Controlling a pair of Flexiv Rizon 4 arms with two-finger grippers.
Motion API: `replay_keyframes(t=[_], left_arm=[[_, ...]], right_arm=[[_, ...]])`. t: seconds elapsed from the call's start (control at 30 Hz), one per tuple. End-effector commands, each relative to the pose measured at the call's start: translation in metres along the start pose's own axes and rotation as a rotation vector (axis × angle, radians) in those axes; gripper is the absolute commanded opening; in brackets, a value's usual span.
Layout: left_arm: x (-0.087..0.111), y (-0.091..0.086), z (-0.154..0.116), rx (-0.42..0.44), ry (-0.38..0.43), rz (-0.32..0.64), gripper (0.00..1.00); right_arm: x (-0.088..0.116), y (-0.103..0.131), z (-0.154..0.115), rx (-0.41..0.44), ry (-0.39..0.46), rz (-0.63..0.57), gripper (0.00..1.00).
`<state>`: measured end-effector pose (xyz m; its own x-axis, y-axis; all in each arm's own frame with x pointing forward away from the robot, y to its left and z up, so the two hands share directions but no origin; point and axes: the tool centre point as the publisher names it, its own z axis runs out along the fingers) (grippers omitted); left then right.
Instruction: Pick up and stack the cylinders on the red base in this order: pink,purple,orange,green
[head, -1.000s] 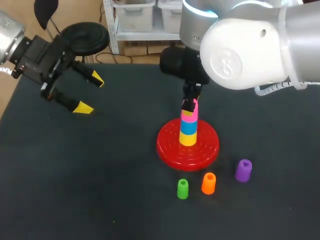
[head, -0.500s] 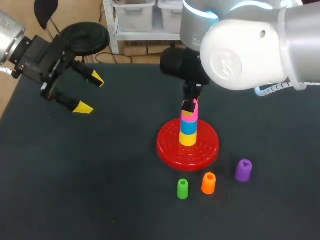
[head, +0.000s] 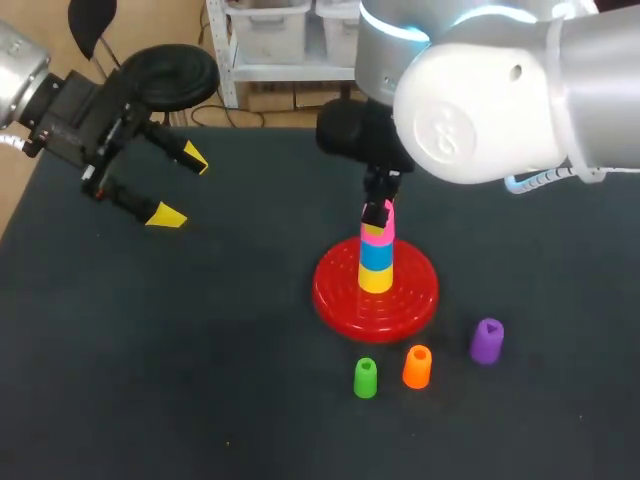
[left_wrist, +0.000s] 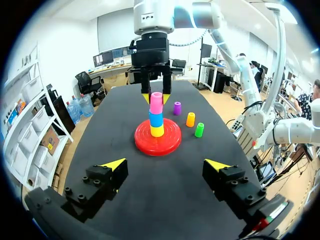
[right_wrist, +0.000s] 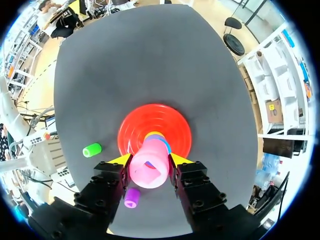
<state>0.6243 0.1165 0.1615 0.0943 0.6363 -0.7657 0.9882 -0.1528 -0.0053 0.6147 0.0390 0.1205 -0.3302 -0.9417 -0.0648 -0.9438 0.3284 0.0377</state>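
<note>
1. The pink cylinder (right_wrist: 148, 170) tops the stack on the red base (head: 330, 295). Our right gripper (right_wrist: 150, 161) pinches it from two sides, above a blue piece (left_wrist: 156, 119) and a yellow piece (left_wrist: 157, 131).
2. In the head view our right arm (head: 480, 100) covers only part of that gripper, and its dark body and fingers show above and at the pink cylinder. We cannot tell whether the cylinder is fully seated on the blue piece.
3. The right wrist view looks straight down into the pink cylinder's open top. The blue and yellow pieces show there only as slivers, while the left wrist view shows the whole stack side-on.
4. The green cylinder (head: 366, 378), orange cylinder (head: 417, 367) and purple cylinder (head: 487, 341) stand upright in a row on the dark tabletop (head: 200, 350). They are near the base and apart from one another. The right wrist view catches only the green and the purple.
5. Our left gripper (head: 180, 187) hangs well apart from the stack, over the tabletop's far left. Its fingers are spread wide and hold nothing.
</note>
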Motion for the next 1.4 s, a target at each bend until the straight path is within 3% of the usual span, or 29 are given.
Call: replay_keyframes(t=[0.03,0.6,0.9,1.4], left_arm=[[0.001,-0.001,0.000,-0.003,-0.001,0.002,1.00],[0.001,-0.001,0.000,-0.003,-0.001,0.002,1.00],[0.001,-0.001,0.000,-0.003,-0.001,0.002,1.00],[0.001,-0.001,0.000,-0.003,-0.001,0.002,1.00]], right_arm=[[0.000,0.002,0.016,0.005,0.006,0.001,0.00],[0.002,-0.001,0.018,-0.008,-0.012,0.011,0.00],[0.002,-0.008,0.022,-0.072,-0.038,0.020,0.00],[0.002,-0.006,0.026,-0.059,-0.029,0.015,0.00]])
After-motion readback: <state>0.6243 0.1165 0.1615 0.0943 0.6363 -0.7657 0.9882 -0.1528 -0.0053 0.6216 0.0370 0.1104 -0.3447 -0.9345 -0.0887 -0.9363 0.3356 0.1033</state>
